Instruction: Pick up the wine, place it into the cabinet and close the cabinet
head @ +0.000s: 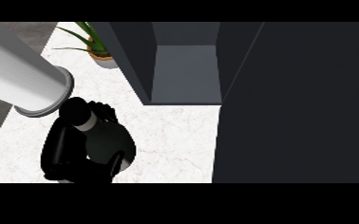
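Left hand [67,152] is wrapped round the wine [98,135], held over the counter [175,137] left of the open cabinet [186,71]. Bottle looks glass: probably heavy, slick, breakable, so gripping the fat body beats the neck. Plant [95,45] sits behind. Right hand isn't visible.

plant [89,40]: spiky green leaves, orange-brown pot, upper left on desk, just left of the dark unit
pot base: sits on a pale round saucer, partly hidden
desk [175,137]: white marble top, faint grey veins
floor [28,33]: grey strip, far upper left beyond desk edge
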Motion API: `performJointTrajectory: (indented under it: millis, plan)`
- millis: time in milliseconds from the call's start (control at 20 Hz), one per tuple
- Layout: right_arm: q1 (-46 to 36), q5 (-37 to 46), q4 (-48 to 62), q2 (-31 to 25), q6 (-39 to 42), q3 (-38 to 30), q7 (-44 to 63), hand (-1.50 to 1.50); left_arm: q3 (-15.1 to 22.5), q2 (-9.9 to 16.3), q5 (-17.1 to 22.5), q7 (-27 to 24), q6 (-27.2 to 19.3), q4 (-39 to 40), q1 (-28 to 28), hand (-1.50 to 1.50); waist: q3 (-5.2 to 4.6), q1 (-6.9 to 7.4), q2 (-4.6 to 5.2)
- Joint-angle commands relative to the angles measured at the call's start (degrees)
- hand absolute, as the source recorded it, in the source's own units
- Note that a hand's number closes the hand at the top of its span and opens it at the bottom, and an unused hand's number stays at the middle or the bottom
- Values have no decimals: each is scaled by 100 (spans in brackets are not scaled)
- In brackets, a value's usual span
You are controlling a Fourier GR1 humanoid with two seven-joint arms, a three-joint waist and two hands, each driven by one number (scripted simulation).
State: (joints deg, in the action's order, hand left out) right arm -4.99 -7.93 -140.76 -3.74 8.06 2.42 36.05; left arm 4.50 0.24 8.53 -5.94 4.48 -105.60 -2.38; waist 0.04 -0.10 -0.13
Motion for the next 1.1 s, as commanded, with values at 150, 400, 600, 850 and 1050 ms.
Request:
performJointTrajectory:
  millis: [150,400,600,850,1050]
  plan:
    - [34,-728,-535,-149,24,-353,363,-150,1310,-24,-197,745,-1338,-440,650,150,0,-35,2]
    - [91,-675,-533,-77,75,-310,273,-150,1891,-24,-210,1130,-2394,-167,1560,150,-1,-54,5]
    - [59,-1087,-636,-226,92,-656,507,-150,2079,-24,15,1332,-3058,137,2174,150,1,-82,4]
    - [627,-918,-800,-89,305,-415,194,-150,1829,-24,-355,1518,-3211,235,2467,150,1,-50,-1]
    - [110,-1061,-718,-182,129,-677,504,-150,2518,-24,-312,1111,-3976,681,2645,150,-1,-54,2]
